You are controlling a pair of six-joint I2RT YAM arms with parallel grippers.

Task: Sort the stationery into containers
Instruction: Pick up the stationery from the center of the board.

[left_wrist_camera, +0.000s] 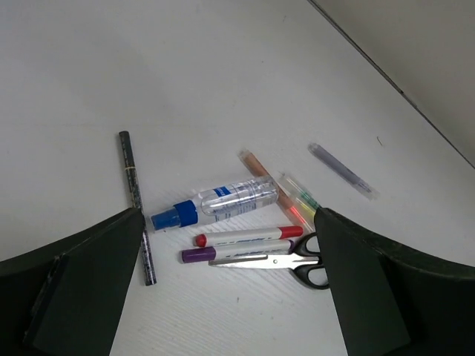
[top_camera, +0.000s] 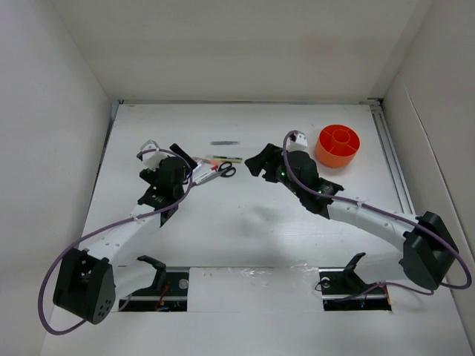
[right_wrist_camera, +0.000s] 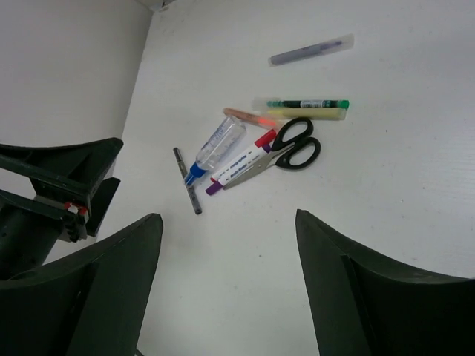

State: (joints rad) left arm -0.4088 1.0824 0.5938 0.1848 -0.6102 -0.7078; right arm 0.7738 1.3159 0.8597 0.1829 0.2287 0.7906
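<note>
**Top view.** A white table point(top_camera: 245, 230) with white walls around it. One round orange organiser point(top_camera: 338, 145), with a central tube and divided compartments, stands at the far right. One cluster of stationery point(top_camera: 214, 165) lies left of centre. A single grey pen point(top_camera: 224, 142) lies apart behind the cluster. The left gripper point(top_camera: 185, 159) is just beside the cluster's left end. The right gripper point(top_camera: 254, 163) is near its right end, between the cluster and the organiser.

**Left wrist view.** The jaws are spread wide and hold nothing. Between and beyond the dark fingers point(left_wrist_camera: 82, 289) lie:
- one dark stick point(left_wrist_camera: 133, 196), its near end beside the left finger
- one clear bottle point(left_wrist_camera: 223, 202) with a blue cap
- one red-capped marker point(left_wrist_camera: 249, 236)
- one purple-capped marker point(left_wrist_camera: 234, 254), which touches one pair of scissors point(left_wrist_camera: 293, 263)
- one orange pen point(left_wrist_camera: 258, 167)
- one green pen
- one yellow pen point(left_wrist_camera: 298, 196)

The grey pen lies farthest off.

**Right wrist view.** These jaws are also wide and empty. The whole pile lies ahead, apart from the fingertips. Here the green and yellow pens are clearly two pieces, which makes nine items. The left arm point(right_wrist_camera: 44, 200) fills the left edge, beside the dark stick.
</note>
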